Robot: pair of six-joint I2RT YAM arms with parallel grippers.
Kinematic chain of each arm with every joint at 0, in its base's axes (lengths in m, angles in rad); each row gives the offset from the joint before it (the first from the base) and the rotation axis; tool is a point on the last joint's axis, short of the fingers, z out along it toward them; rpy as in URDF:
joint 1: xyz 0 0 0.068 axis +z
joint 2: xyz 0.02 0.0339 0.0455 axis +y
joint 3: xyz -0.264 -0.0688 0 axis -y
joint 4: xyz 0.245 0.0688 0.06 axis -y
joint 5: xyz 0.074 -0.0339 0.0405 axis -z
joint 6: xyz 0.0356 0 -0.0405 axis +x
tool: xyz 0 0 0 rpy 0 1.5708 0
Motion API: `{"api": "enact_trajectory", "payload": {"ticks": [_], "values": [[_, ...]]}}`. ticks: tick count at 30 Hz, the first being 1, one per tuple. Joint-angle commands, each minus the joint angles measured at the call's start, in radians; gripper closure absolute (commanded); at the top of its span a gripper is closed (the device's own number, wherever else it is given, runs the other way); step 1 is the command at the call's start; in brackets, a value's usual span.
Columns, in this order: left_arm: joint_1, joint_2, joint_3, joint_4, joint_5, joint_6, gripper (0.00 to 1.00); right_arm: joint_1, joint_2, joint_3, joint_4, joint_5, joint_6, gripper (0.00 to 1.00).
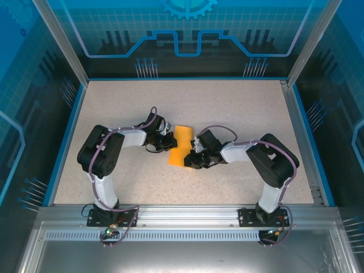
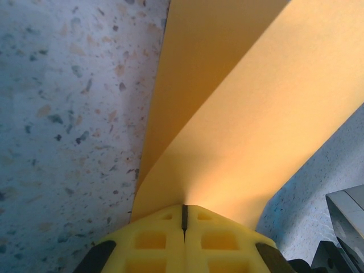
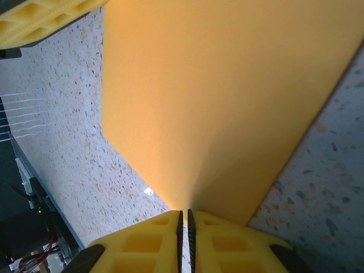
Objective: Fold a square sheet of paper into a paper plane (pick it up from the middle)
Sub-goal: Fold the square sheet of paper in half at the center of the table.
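Speckled beige table (image 1: 239,114) carries the work at its middle. An orange sheet of paper (image 1: 181,147) sits there between the two grippers. In the top view its right edge is hidden behind the right wrist, and both wrist views cut off its outline. Its long axis runs far to near, leaning left at the near end; no distinct point can be made out. The left gripper (image 2: 183,211) is clenched on the sheet's left edge. The right gripper (image 3: 183,215) is slightly open at its right edge.
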Motion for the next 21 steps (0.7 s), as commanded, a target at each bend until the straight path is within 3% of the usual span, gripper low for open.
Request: {"api": "enact_trajectory", "payload": {"ticks": [1, 12, 17, 21], "values": [[-0.009, 0.027, -0.005, -0.057, -0.005, 0.033, 1.00, 0.021, -0.031, -0.020, -0.002, -0.003, 0.002, 0.86], [-0.009, 0.033, 0.000, -0.063, -0.001, 0.041, 1.00, 0.009, -0.026, -0.048, -0.024, 0.004, -0.009, 0.86], [-0.008, 0.035, -0.006, -0.062, 0.001, 0.043, 1.00, -0.063, -0.118, -0.011, -0.006, 0.006, 0.004, 0.85], [-0.008, 0.039, -0.011, -0.061, -0.001, 0.045, 1.00, -0.130, -0.092, 0.058, 0.020, -0.041, -0.001, 0.84]]}}
